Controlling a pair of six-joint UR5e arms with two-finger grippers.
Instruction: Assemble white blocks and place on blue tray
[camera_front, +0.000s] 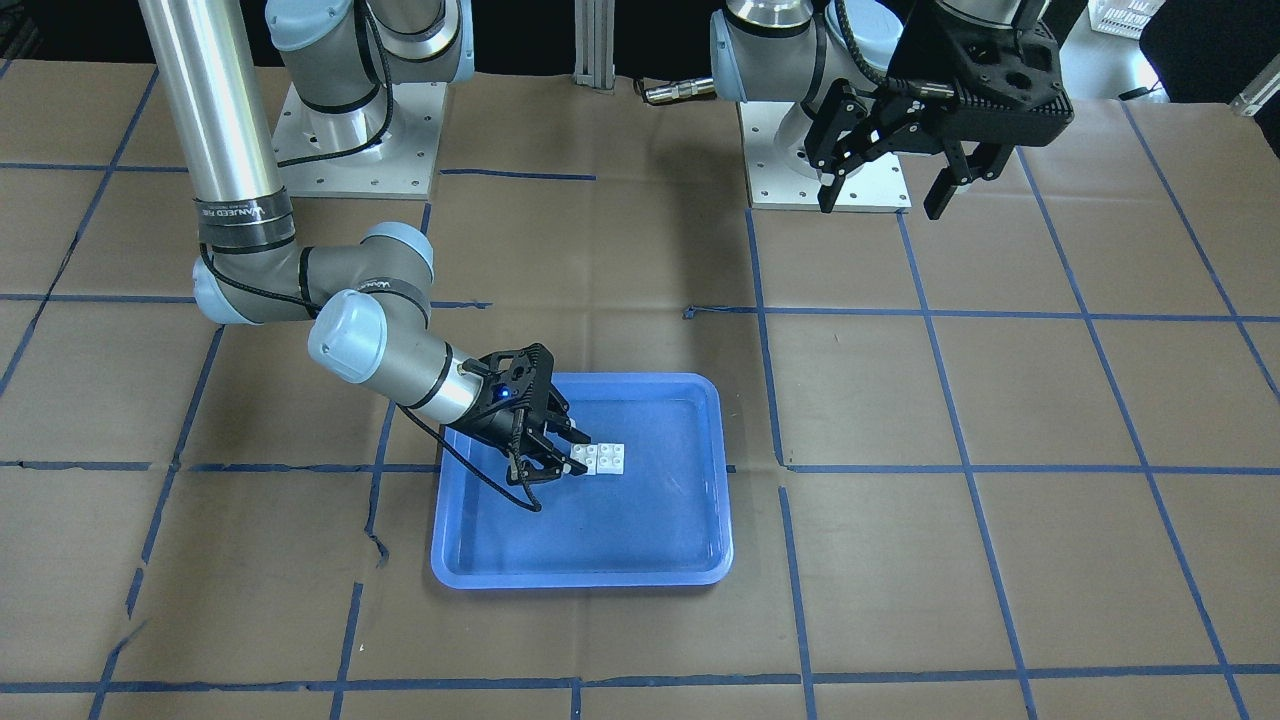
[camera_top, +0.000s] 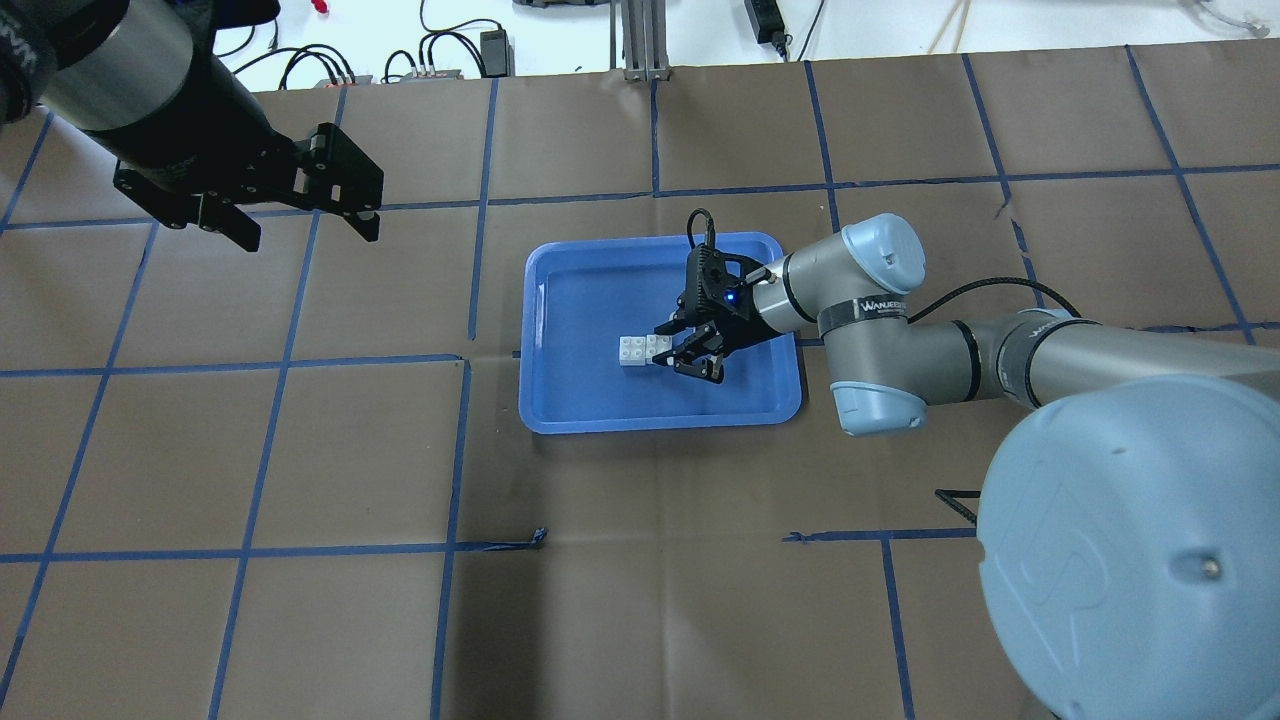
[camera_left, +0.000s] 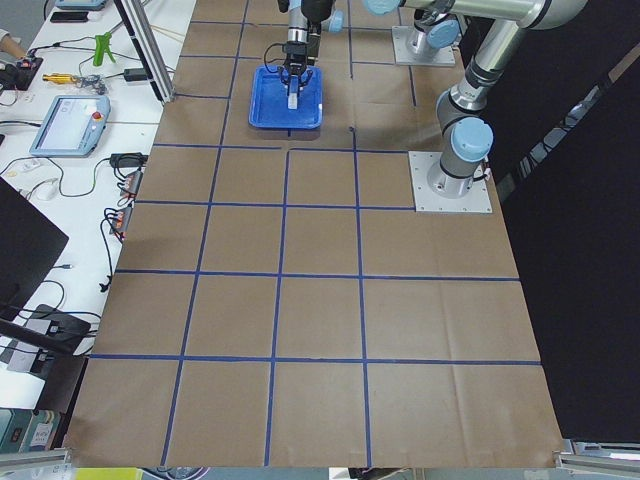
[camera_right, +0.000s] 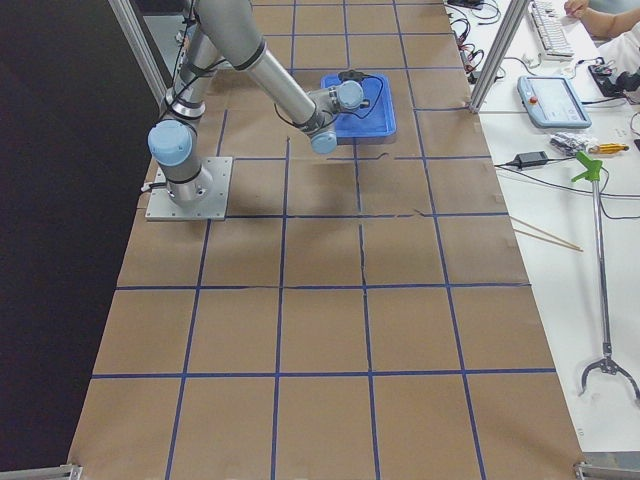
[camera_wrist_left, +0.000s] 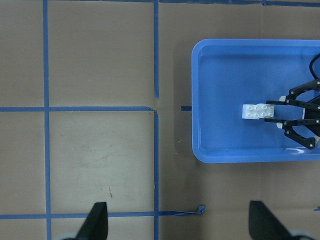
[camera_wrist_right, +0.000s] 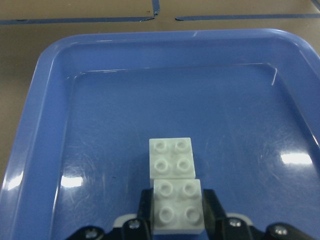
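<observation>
Two white blocks lie edge to edge on the floor of the blue tray (camera_front: 640, 520). My right gripper (camera_front: 572, 455) reaches low into the tray and is opening to let go of the nearer white block (camera_wrist_right: 177, 210); its fingers (camera_wrist_right: 145, 202) are still at both sides. The other white block (camera_wrist_right: 171, 157) touches the nearer one's far edge. The pair also shows in the overhead view (camera_top: 640, 350) and in the left wrist view (camera_wrist_left: 257, 111). My left gripper (camera_front: 880, 195) hangs open and empty high above the table well out from its base, off to the side of the tray (camera_top: 580, 390).
The table is brown paper with a blue tape grid (camera_top: 460, 360). The two arm bases (camera_front: 360, 150) stand at the robot's side. Cables, a pendant and tools lie on side benches (camera_left: 70, 120) beyond the table's edge.
</observation>
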